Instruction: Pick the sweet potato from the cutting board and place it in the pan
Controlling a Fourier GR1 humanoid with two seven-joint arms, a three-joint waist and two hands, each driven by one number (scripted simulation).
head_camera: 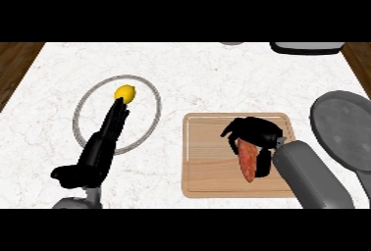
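Observation:
A reddish-orange sweet potato [248, 161] lies on the wooden cutting board [206, 171] at the lower middle. My right hand [253, 131] is over the board with its fingers curled round the sweet potato's upper part, hiding that end. The grey pan [346, 130] sits to the right of the board, partly cut off by the view's edge. My left hand [101, 142] stretches up the left side with straight fingers, its tips close to a yellow lemon [126, 93].
The lemon rests on a white plate [148, 88] with a grey rim at the left. A dark appliance [307, 47] and a small grey object [231, 43] sit at the counter's far edge. Wooden floor shows past both side edges.

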